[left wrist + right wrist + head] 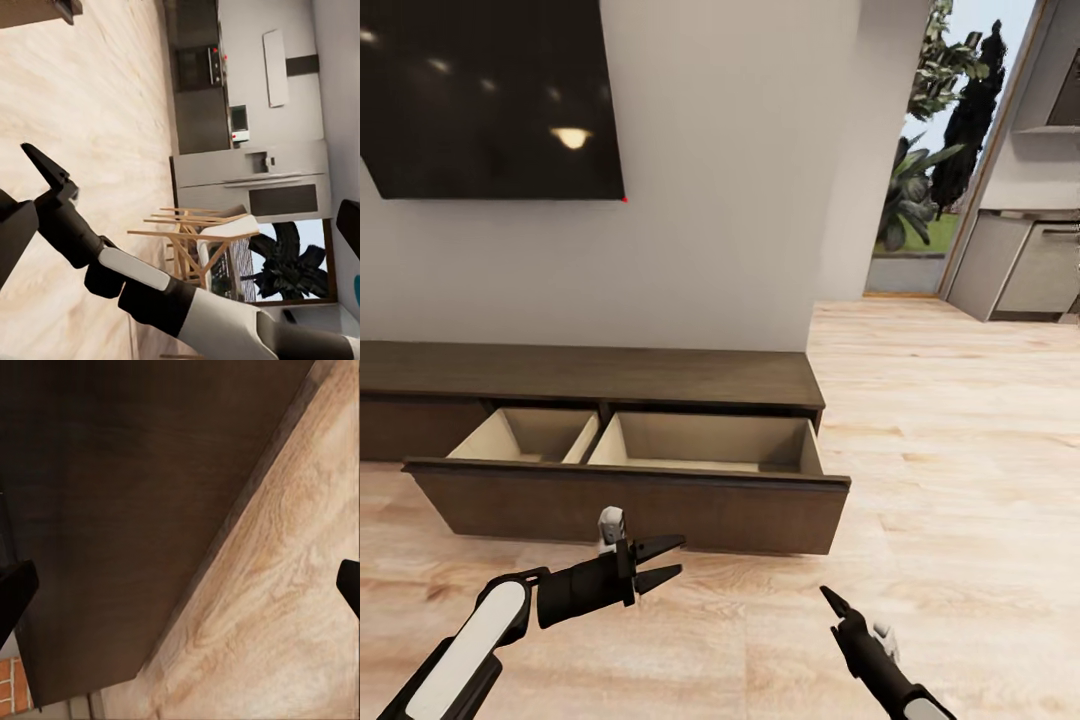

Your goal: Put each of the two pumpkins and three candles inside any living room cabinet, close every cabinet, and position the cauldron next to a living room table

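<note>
Drawer pulled out, nothing loaded: cabinet stood across the middle of the head view with its wide drawer open, both pale compartments bare as far as visible.

Nearest, low in the frame: left gripper, lower centre-left, forearm reaching in from the lower left corner, fingers wide apart and pointing right, empty, just in front of the drawer front. Right gripper, lower right, arm rising from the bottom edge, dark tip aimed up-left; in its wrist view the fingertips sat wide apart, empty, over the dark drawer front and wood floor. Farther: wall-hung screen, upper left. Judged step: receptacle ready; next called for fetching pumpkins and candles.
</note>
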Tool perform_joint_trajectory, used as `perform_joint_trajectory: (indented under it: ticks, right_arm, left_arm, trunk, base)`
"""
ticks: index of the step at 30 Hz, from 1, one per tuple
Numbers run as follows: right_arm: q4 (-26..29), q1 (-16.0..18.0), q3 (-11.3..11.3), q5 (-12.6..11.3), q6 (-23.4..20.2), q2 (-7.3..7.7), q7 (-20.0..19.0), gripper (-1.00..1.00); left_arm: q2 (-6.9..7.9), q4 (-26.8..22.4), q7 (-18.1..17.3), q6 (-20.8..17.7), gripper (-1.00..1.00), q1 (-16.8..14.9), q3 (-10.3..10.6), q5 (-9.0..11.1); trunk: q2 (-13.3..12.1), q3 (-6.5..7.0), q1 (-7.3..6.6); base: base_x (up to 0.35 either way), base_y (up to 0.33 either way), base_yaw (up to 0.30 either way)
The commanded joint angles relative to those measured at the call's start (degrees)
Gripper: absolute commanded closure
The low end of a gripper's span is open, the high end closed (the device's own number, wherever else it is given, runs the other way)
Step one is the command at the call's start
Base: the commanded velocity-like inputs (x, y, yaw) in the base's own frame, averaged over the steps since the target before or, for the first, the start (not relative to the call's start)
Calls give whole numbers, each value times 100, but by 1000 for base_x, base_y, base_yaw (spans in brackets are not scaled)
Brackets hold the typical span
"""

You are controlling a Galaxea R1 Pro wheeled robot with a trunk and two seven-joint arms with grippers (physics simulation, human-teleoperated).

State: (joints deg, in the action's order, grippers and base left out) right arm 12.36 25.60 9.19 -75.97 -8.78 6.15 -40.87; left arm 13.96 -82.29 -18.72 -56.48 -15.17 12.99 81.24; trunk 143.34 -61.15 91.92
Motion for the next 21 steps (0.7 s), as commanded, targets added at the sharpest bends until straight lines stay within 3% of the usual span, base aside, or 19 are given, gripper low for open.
perform_joint_trajectory:
  ticks: [1,9,21]
  right_arm:
    - [-14,4,30,-58,-2,3,-16,-100]
    - [-56,6,22,-50,145,26,-60,-100]
    - [-66,5,31,-57,176,0,-39,-100]
  left_arm:
    - [1,2,-44,-3,-100,-4,4,-35]
    - [1,15,-16,5,-100,-4,46,334]
    - [-16,20,0,7,-100,-4,67,375]
  trunk:
    - [0,18,-4]
    - [-10,195,-24]
    - [-492,411,-288]
  base:
    - [-9,0,0]
    - [-2,0,0]
    - [-1,0,0]
